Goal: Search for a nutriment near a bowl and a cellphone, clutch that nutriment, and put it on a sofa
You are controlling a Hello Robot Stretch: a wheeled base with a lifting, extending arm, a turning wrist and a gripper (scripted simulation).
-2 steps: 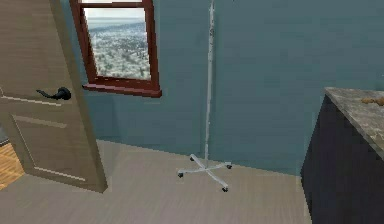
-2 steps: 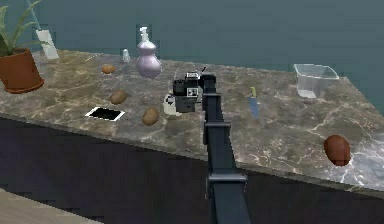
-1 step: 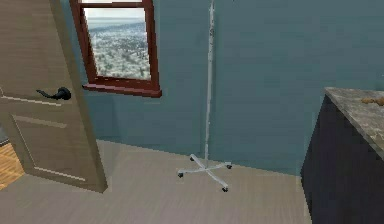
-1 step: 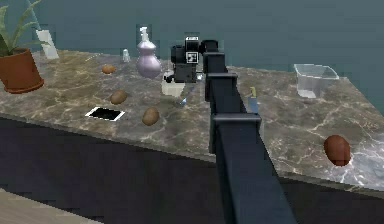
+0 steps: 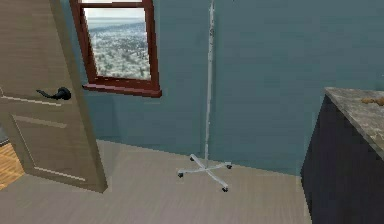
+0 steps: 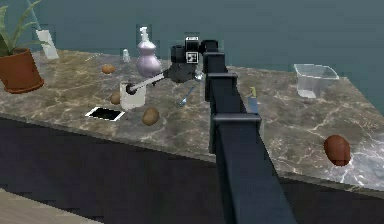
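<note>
On a marble countertop [image 6: 60, 95] a brown oval lump [image 6: 151, 116], perhaps a potato, lies next to a flat dark cellphone [image 6: 105, 114] with a pale rim. Just behind them stands a small white bowl-like cup [image 6: 131, 96]. The dark arm [image 6: 235, 130] rises from the bottom edge, and its gripper [image 6: 143, 87] reaches left to the white cup. With counter things at and behind its far end, I cannot tell whether it holds anything. A smaller brown lump [image 6: 107, 69] lies farther back, and another brown oval [image 6: 338, 150] sits at the arm side view's right.
A potted plant [image 6: 17, 62], a glass [image 6: 47, 44], a purple soap bottle [image 6: 148, 55] and a clear tub [image 6: 316, 80] share the counter. The forward view has a wooden door [image 5: 45, 100] at left, a window [image 5: 120, 45], a wheeled pole stand [image 5: 207, 150] and the dark counter's end [image 5: 345, 150].
</note>
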